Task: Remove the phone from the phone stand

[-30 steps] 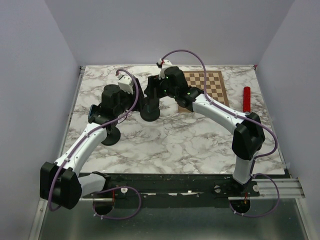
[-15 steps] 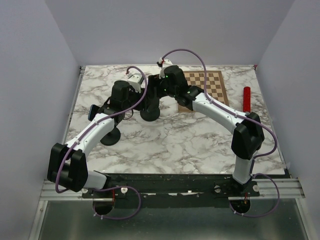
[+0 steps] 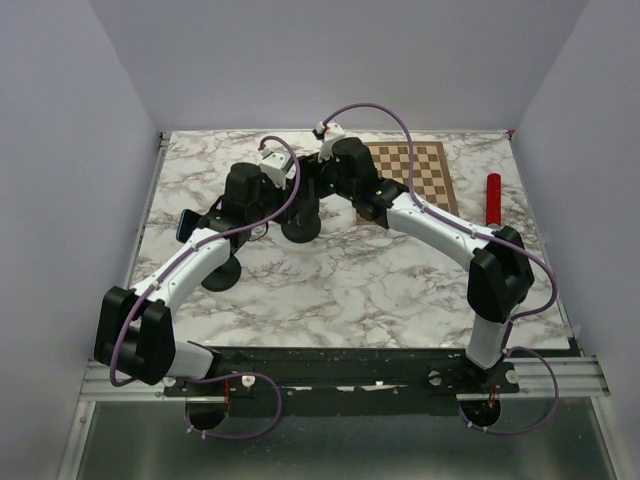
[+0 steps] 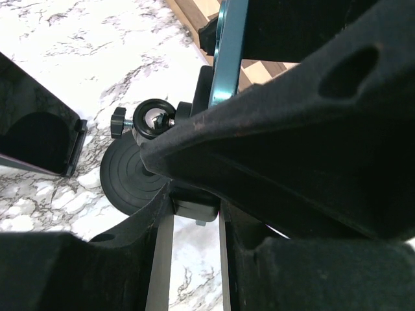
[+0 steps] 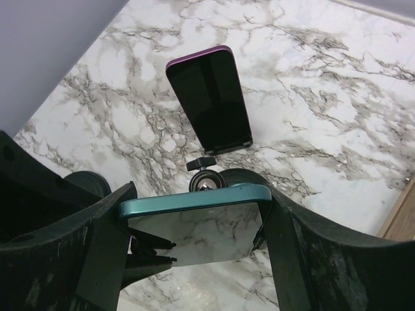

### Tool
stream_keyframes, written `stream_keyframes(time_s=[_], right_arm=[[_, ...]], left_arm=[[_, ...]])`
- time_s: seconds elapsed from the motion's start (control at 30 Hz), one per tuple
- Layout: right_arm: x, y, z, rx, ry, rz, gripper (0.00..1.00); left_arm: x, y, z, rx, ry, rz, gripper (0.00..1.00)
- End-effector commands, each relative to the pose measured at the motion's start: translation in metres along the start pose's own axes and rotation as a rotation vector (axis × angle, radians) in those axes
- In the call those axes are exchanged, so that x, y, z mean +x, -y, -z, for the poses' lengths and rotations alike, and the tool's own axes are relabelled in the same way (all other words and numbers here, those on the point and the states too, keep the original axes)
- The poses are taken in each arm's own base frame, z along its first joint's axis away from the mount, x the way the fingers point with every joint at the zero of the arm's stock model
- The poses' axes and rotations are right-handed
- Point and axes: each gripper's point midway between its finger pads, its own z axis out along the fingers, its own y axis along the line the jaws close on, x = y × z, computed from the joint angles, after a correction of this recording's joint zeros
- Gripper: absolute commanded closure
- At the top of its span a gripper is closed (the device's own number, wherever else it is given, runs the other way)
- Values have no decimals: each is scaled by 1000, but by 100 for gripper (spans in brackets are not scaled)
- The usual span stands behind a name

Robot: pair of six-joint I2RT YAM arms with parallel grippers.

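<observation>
On the bench [image 3: 380, 290], the phone [image 5: 194, 227] is gripped by the right claw [image 5: 194, 246].
The left claw's [image 4: 194, 253] state at the stand [image 4: 133, 178] cannot be told; a clean lift is needed next.

1. Phone [image 5: 194, 195]: teal frame, glossy screen w/ reflection of the marble. It stands about upright, top edge level, screen toward the right wrist cam. It sits between the two fingers of right gripper [image 5: 198, 249] and touches both.
2. Phone stand [image 4: 131, 176]: black, round flat base w/ ring pattern, ball joint w/ small side knob above it. It stands on the marble, directly under the phone.
</observation>
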Motion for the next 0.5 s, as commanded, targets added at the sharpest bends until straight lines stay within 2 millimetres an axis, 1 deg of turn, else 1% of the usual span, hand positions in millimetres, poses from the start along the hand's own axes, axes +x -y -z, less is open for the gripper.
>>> stream_keyframes(time_s=[0.0,0.03,0.07,0.13,0.23,0.3,0.4,0.47], right_arm=[[18,20,3,-48,-8,180,99],[20,23,4,-80,-17,188,100],[15,26,5,-103,5,203,99],[14,25,8,-184,8,233,99],[12,18,15,-320,6,254,99],[16,13,17,-369,-34,264,99],[12,8,14,-396,-31,253,99],[15,3,10,-436,-47,245,99]], left_arm=[[-3,11,5,59,15,-66,100],[-1,9,4,56,8,-70,100],[0,7,4,44,5,-71,100],[2,7,3,53,5,-80,100],[5,6,2,56,2,-90,100],[6,6,1,68,1,-97,100],[4,10,2,96,9,-101,100],[7,11,2,106,5,-105,100]])
